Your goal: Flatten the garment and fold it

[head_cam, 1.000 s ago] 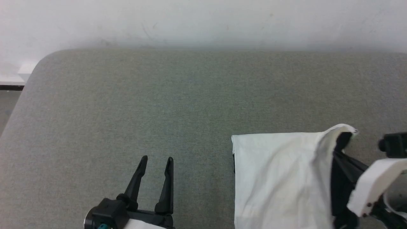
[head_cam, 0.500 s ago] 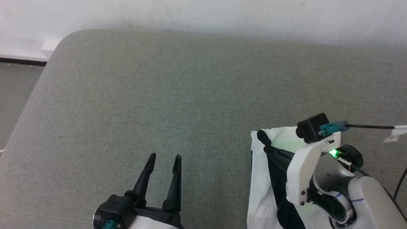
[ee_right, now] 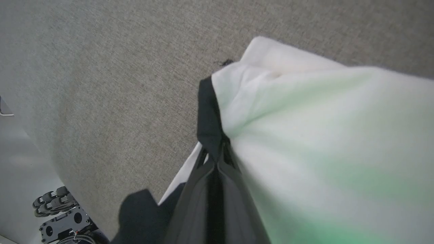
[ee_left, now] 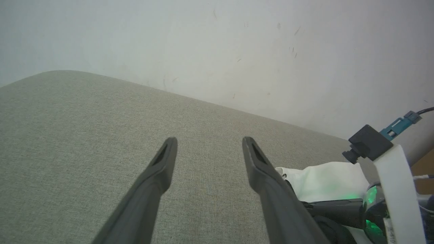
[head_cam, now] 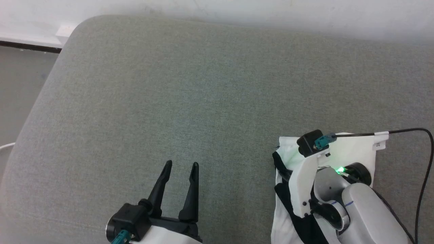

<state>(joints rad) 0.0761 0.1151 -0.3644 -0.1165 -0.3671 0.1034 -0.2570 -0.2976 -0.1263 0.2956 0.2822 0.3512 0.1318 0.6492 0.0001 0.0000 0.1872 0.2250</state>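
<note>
The garment (head_cam: pixel 352 150) lies folded on the grey padded surface at the lower right of the head view, white with black fabric along its left edge. My right gripper (head_cam: pixel 278 162) reaches leftward over it, its wrist covering much of the cloth. In the right wrist view that gripper (ee_right: pixel 214 154) is shut on a black fold of the garment (ee_right: pixel 305 135). My left gripper (head_cam: pixel 181 166) hovers open and empty over bare surface left of the garment. In the left wrist view, the left gripper (ee_left: pixel 208 144) points at the wall, with the garment (ee_left: pixel 325 179) to its right.
The grey padded surface (head_cam: pixel 169 84) runs to a white wall (head_cam: pixel 237 6) at the back. Its rounded left edge (head_cam: pixel 37 101) drops to the floor. A black cable (head_cam: pixel 423 176) loops over the surface right of the garment. The robot's wheeled base (ee_right: pixel 57 210) shows below the edge.
The head camera has shifted. My right gripper has carried the garment's lifted right edge over to its left side, so the cloth lies narrower. The left gripper has stayed open.
</note>
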